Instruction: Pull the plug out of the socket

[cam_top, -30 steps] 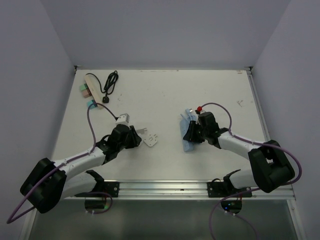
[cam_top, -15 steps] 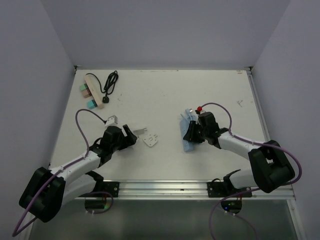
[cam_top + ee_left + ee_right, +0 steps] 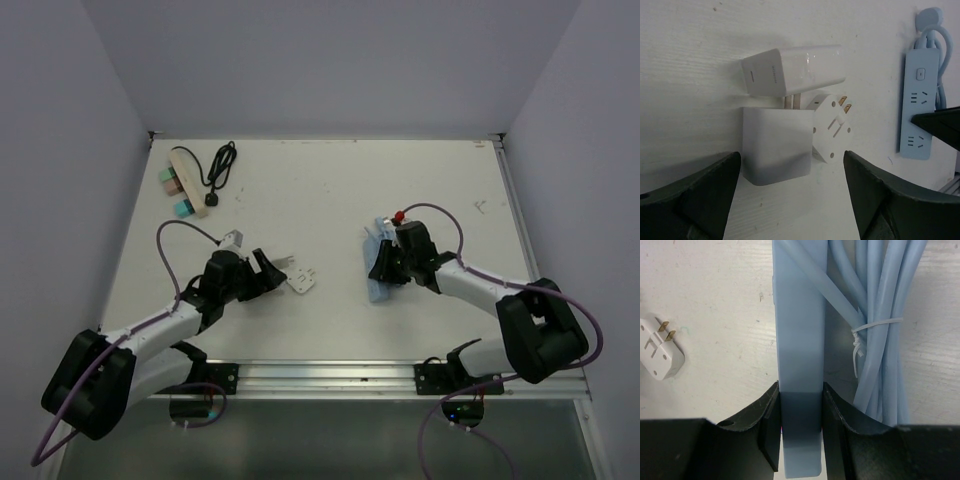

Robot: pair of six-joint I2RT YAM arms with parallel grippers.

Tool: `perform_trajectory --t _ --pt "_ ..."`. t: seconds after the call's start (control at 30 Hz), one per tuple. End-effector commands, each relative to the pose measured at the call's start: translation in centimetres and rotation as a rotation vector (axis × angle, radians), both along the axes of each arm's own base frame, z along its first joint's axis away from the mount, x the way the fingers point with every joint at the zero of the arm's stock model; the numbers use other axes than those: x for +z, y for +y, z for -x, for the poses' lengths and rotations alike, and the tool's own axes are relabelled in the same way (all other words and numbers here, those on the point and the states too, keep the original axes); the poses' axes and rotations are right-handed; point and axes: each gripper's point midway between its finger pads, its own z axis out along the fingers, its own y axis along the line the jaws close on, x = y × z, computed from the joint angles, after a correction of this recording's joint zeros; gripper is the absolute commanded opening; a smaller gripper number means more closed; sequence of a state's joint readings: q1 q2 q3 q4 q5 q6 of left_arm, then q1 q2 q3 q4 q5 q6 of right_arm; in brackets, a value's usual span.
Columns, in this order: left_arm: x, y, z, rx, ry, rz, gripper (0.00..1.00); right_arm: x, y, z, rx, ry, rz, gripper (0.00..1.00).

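The socket is a light blue power strip [image 3: 799, 330] lying on the table with its bundled blue cable [image 3: 885, 315] beside it. My right gripper [image 3: 800, 405] is shut on the strip's near end [image 3: 378, 292]. The white plug [image 3: 775, 145] lies free on the table, apart from the strip. It is a white cube joined by prongs to a white charger block [image 3: 792, 70], with a flat adapter [image 3: 832, 127] showing brass prongs at its side. My left gripper [image 3: 264, 270] stands open just short of the plug [image 3: 303, 281], holding nothing.
A beige power strip [image 3: 187, 180] with green, pink and teal plugs lies at the back left, beside a coiled black cord [image 3: 220, 165]. Grey walls close in the table on three sides. A metal rail [image 3: 330, 375] runs along the near edge.
My left gripper has opened and let go of the white plug, which now rests on the table. The left arm drew back slightly. The right arm and blue strip have not moved.
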State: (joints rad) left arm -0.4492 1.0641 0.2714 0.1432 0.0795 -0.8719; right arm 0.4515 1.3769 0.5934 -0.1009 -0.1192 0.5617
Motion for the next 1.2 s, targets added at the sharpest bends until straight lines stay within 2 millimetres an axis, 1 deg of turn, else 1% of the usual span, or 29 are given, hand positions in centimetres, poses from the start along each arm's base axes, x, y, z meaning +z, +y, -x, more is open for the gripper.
perform_trajectory --t 0.0,0.07,0.1,0.13,0.17,0.2,0.23,0.27,0.3,0.33,0.37,0.4,0.43,0.47,0.5,0.53,0.57,0.6,0.63,0.77,0.83,0.87,0.93,0.97,1.03,1.07,1.1,1.13,1.17 --pt "4.2 -2.0 -1.4 -0.062 -0.106 0.101 0.87 -2.1 -3.5 0.8 -0.081 0.088 0.169 0.00" --pt "4.9 -1.3 -1.6 -0.049 -0.112 0.053 0.89 -1.9 -4.2 0.3 -0.097 0.087 0.191 0.00" --pt "7.0 -1.3 -2.4 -0.041 -0.157 0.049 0.90 -1.7 -4.4 -0.4 -0.110 0.082 0.191 0.00" --pt "6.5 -0.6 -1.9 -0.030 -0.115 0.001 0.91 -1.6 -5.1 -0.7 -0.129 0.088 0.200 0.00" --pt "6.9 0.4 -2.3 -0.003 -0.130 -0.052 0.92 -1.6 -5.5 -1.1 -0.145 0.089 0.205 0.00" --pt "9.0 0.7 -3.0 0.013 -0.173 -0.064 0.94 -1.3 -5.9 -1.8 -0.162 0.083 0.210 0.00" --pt "8.9 1.6 -2.7 0.030 -0.151 -0.113 0.95 -1.3 -7.0 -2.2 -0.198 0.092 0.218 0.00" --pt "9.5 2.8 -3.1 0.065 -0.179 -0.172 0.97 -1.1 -7.6 -2.6 -0.219 0.093 0.219 0.00" --pt "11.6 3.4 -3.6 0.092 -0.225 -0.185 0.99 -0.7 -8.2 -3.3 -0.239 0.085 0.216 0.00" --pt "11.8 4.4 -3.2 0.110 -0.216 -0.228 1.00 -0.6 -9.5 -3.8 -0.285 0.094 0.220 0.00" --pt "12.9 5.9 -3.4 0.159 -0.256 -0.286 1.00 -0.5 -10.2 -4.1 -0.305 0.096 0.221 0.00" --pt "14.1 6.7 -3.6 0.185 -0.282 -0.310 1.00 0.0 -10.9 -4.9 -0.329 0.087 0.218 0.00" --pt "14.3 7.6 -3.2 0.205 -0.278 -0.350 1.00 0.1 -12.3 -5.2 -0.372 0.097 0.220 0.00" --pt "15.2 8.9 -3.2 0.247 -0.309 -0.394 1.00 0.4 -12.9 -5.9 -0.397 0.089 0.216 0.00" --pt "15.8 9.6 -3.0 0.266 -0.322 -0.416 0.99 0.6 -13.6 -6.2 -0.417 0.089 0.213 0.00" --pt "15.8 10.2 -2.7 0.277 -0.320 -0.443 1.00 0.7 -15.1 -6.5 -0.462 0.093 0.215 0.00" --pt "16.2 11.2 -2.3 0.311 -0.332 -0.470 1.00 0.4 -15.7 -6.6 -0.479 0.106 0.218 0.00" --pt "16.2 11.6 -2.1 0.321 -0.332 -0.479 1.00 0.8 -16.3 -7.3 -0.498 0.098 0.216 0.00" --pt "16.1 11.9 -1.7 0.324 -0.326 -0.488 1.00 0.7 -17.8 -7.3 -0.539 0.114 0.222 0.00" --pt "16.5 12.6 -0.7 0.327 -0.348 -0.499 1.00 0.6 -20.5 -8.5 -0.600 0.134 0.264 0.00" --pt "16.6 12.8 -0.6 0.333 -0.354 -0.502 1.00 0.7 -21.7 -8.7 -0.623 0.138 0.291 0.00" --pt "16.6 12.7 -0.6 0.329 -0.362 -0.499 1.00 1.1 -22.0 -9.4 -0.627 0.123 0.296 0.00" --pt "16.8 12.6 -0.7 0.327 -0.370 -0.495 1.00 1.0 -23.0 -9.6 -0.636 0.137 0.334 0.00" --pt "16.8 12.5 -0.8 0.321 -0.372 -0.496 1.00 1.7 -23.3 -10.5 -0.642 0.120 0.339 0.04" --pt "16.7 12.4 -0.9 0.313 -0.368 -0.498 1.00 1.7 -23.7 -10.8 -0.633 0.134 0.354 0.11" --pt "16.5 12.3 -0.9 0.305 -0.365 -0.498 1.00 2.4 -23.8 -11.6 -0.628 0.118 0.351 0.20" --pt "16.5 12.2 -0.9 0.302 -0.362 -0.498 1.00 2.8 -23.4 -11.9 -0.615 0.110 0.333 0.25" --pt "16.4 12.2 -1.0 0.300 -0.361 -0.500 1.00 3.4 -22.6 -12.5 -0.583 0.087 0.286 0.31" --pt "16.5 12.2 -1.0 0.300 -0.362 -0.501 1.00 4.0 -21.9 -12.9 -0.561 0.067 0.253 0.43"
